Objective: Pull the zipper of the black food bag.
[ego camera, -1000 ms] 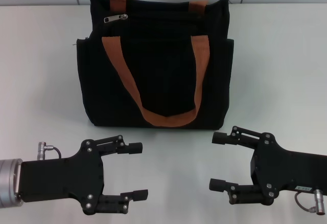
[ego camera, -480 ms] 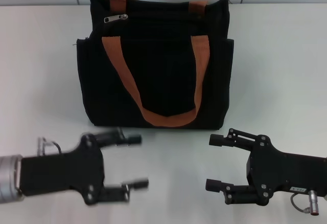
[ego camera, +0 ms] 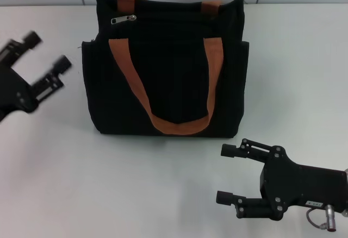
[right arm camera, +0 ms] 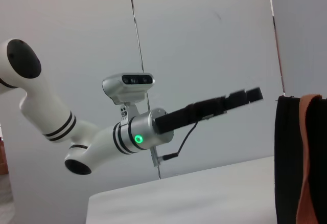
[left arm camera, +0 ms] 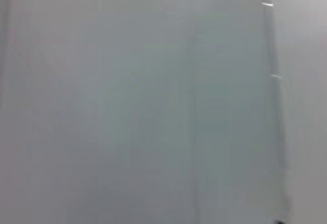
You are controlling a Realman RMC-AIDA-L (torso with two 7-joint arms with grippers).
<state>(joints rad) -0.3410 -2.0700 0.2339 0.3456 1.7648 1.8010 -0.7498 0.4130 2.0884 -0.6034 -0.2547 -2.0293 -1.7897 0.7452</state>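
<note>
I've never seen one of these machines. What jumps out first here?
A boxy black fabric bag with rust-orange webbing handles stands mid-table, a small silver zipper tab near its top left corner. The left claw hangs open beside the bag; the right claw rests open in front.

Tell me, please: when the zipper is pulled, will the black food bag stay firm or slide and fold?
The black food bag is soft fabric, so its top would probably buckle. Nothing holds it: the left gripper and right gripper are open and apart from it, so it may slide. The zipper sits high, which favours tipping.
</note>
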